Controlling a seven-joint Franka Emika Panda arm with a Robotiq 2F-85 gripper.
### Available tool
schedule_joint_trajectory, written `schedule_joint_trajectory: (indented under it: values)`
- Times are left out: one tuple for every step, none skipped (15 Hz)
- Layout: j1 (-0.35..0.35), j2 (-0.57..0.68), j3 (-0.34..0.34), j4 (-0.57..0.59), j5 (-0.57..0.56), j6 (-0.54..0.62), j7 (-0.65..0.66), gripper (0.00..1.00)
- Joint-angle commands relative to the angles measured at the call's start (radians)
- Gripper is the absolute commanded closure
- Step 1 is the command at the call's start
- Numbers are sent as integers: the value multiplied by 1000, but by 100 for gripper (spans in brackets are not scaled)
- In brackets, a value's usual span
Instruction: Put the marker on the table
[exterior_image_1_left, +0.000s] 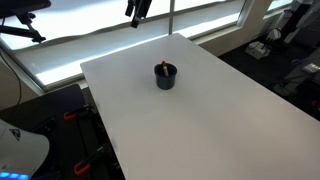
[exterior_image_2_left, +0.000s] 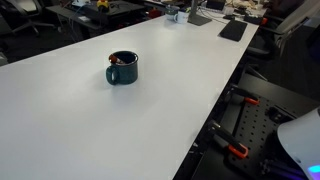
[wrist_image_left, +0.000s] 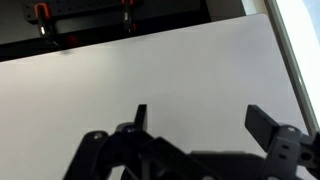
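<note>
A dark mug (exterior_image_1_left: 165, 76) stands on the white table (exterior_image_1_left: 220, 120); it also shows in an exterior view (exterior_image_2_left: 122, 69) on the table (exterior_image_2_left: 90, 120). The marker (exterior_image_1_left: 163, 68) stands inside the mug, only its reddish-orange end showing (exterior_image_2_left: 117, 61). My gripper (exterior_image_1_left: 137, 9) hangs high above the table's far edge, well away from the mug. In the wrist view the gripper (wrist_image_left: 200, 118) is open and empty over bare table (wrist_image_left: 160, 70); the mug is out of that view.
Bright windows run behind the table's far edge (exterior_image_1_left: 100, 40). Black equipment with red clamps (exterior_image_2_left: 250, 130) stands beside the table's long edge. Other desks with clutter (exterior_image_2_left: 200, 15) lie beyond the table end.
</note>
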Motion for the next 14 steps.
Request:
schedule_joint_trajectory:
  values:
    - [14,-8,-6,-14,1,-3,-2,0]
    - [19,-22,-3,-37,1,-2,-3,0]
    - [21,-35,-1,-54,1,-1,-2,0]
    - [21,-46,0,-65,1,0,-2,0]
    - [21,-54,0,-72,1,0,-3,0]
    - [14,-25,-6,-41,2,-17,-8,0]
    - [10,-1,-12,-17,-8,-20,-2,0]
    - [2,40,-22,27,-13,-31,4,0]
    - [-3,71,-31,66,-9,-44,7,0]
    - [-9,110,-41,118,-9,-58,6,0]
    - [-13,147,-49,168,-10,-71,0,0]
    - [-18,185,-55,218,-5,-85,-1,0]
    - [-22,222,-60,268,-4,-105,-6,0]
    - [-23,264,-63,321,-8,-119,-5,0]
